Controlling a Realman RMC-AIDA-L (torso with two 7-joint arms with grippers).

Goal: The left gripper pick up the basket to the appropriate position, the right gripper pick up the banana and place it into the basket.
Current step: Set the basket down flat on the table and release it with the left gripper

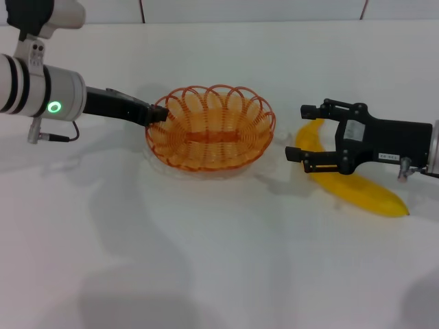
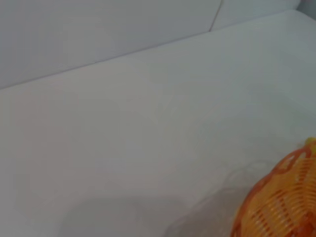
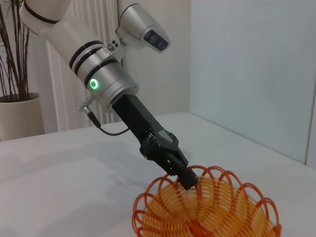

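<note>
The orange wire basket (image 1: 209,130) stands in the middle of the white table, and I cannot tell whether it touches the surface. My left gripper (image 1: 159,114) is at the basket's left rim, shut on a rim loop; the right wrist view shows this grip (image 3: 186,180) on the basket (image 3: 207,212). A part of the basket (image 2: 281,202) shows in the left wrist view. My right gripper (image 1: 297,132) is open and empty, just right of the basket. It hovers over the far end of the yellow banana (image 1: 360,190), which lies on the table under it.
The white table (image 1: 219,260) stretches wide towards me. A white wall edge (image 1: 206,20) runs along the back. A potted plant (image 3: 15,98) stands beyond the table behind the left arm.
</note>
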